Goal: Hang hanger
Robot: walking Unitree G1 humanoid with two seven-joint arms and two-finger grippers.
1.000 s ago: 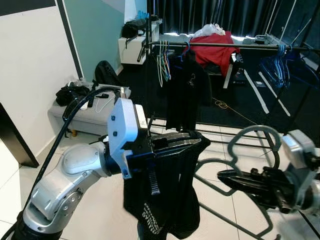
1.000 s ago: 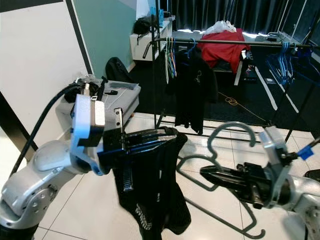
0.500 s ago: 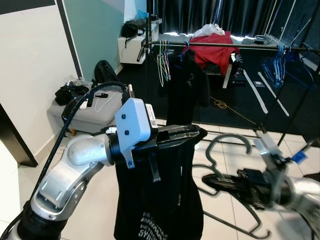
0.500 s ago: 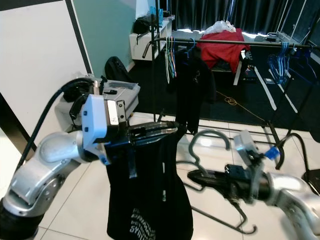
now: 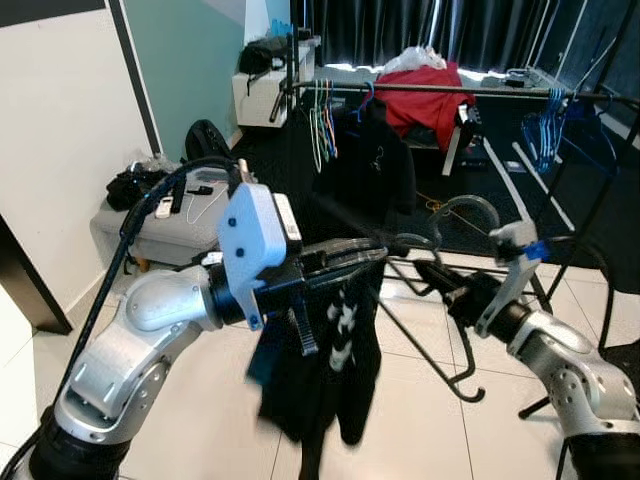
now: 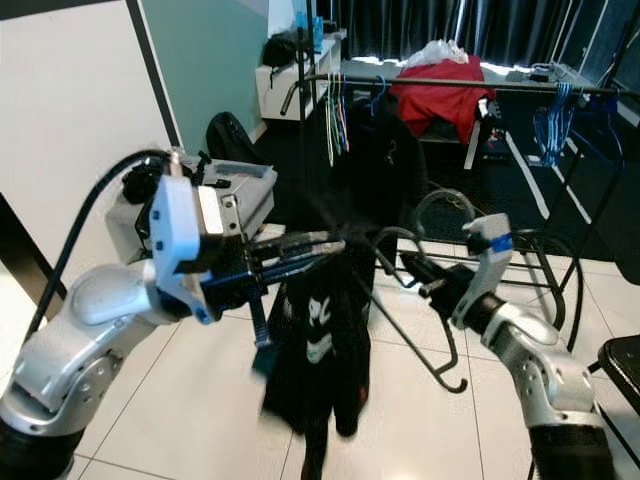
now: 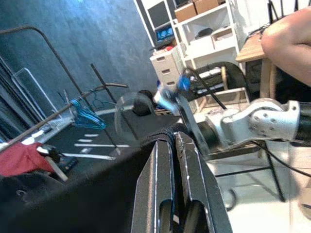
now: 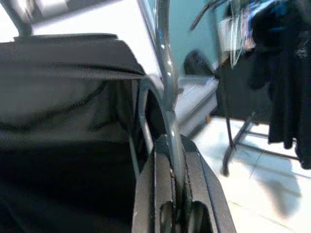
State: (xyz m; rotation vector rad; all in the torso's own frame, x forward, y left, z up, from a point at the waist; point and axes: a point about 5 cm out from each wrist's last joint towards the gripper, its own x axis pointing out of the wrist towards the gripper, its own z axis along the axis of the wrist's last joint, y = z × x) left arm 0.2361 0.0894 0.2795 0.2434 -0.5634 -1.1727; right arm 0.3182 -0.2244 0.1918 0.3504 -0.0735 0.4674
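Observation:
My left gripper [image 5: 372, 250] is shut on the collar of a black T-shirt [image 5: 322, 365] with white print, which hangs bunched and blurred below it. In the left wrist view the fingers [image 7: 163, 165] pinch the black fabric [image 7: 73, 199]. Just to its right, my right gripper [image 5: 428, 272] is shut on a grey wire hanger [image 5: 462, 300]. The hanger's hook [image 5: 468, 205] points up and its frame slants down toward the floor. One arm of the hanger reaches into the shirt's neck. The right wrist view has the grey wire [image 8: 165, 87] clamped, next to the shirt [image 8: 63, 145].
A clothes rail [image 5: 450, 90] stands behind with a black shirt [image 5: 375, 160], coloured hangers [image 5: 322, 130] and blue hangers [image 5: 555, 135]. A grey bench [image 5: 150, 225] with clutter sits left by the wall. A person's arm [image 7: 286, 43] shows in the left wrist view.
My right arm has swung the hanger left, to the shirt's collar. The shirt has swung and bunched up under the left gripper.

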